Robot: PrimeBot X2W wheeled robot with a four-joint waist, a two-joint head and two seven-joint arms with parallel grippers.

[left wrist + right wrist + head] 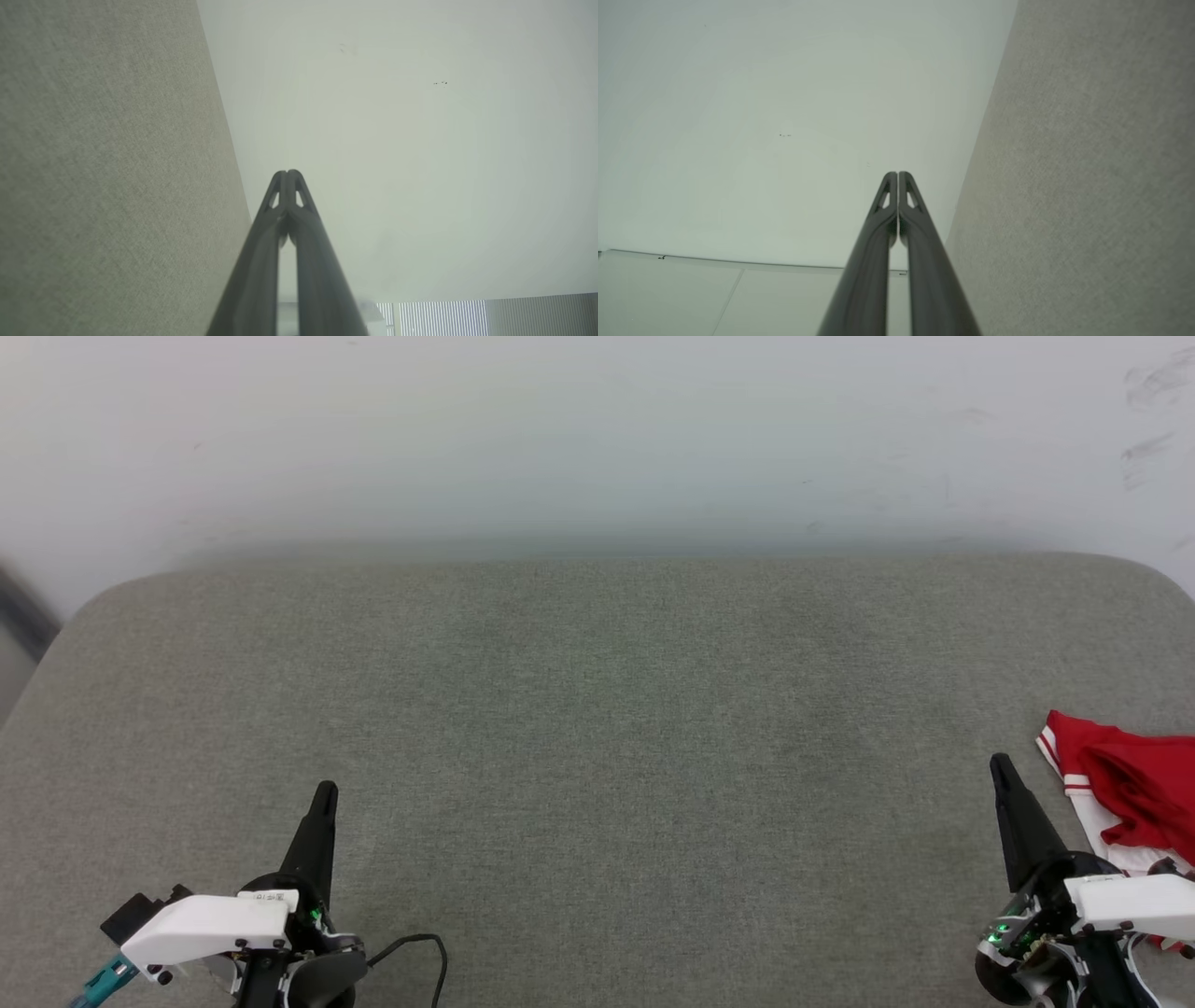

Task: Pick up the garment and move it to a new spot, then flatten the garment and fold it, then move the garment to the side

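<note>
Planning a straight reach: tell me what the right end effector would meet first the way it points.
Probably the pale wall, depth unclear: the shut right end effector points over the grey cushion toward it. The red shirt lies to its right, out of line.

garment [1134,784] cut off by right edge, partly hidden behind right gripper [1003,767].

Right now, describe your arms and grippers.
The left gripper and right gripper each have two long dark fingers with slotted tips. White housings cap both wrists, green lights beneath. A teal connector and looping black cable sit by the left wrist.
</note>
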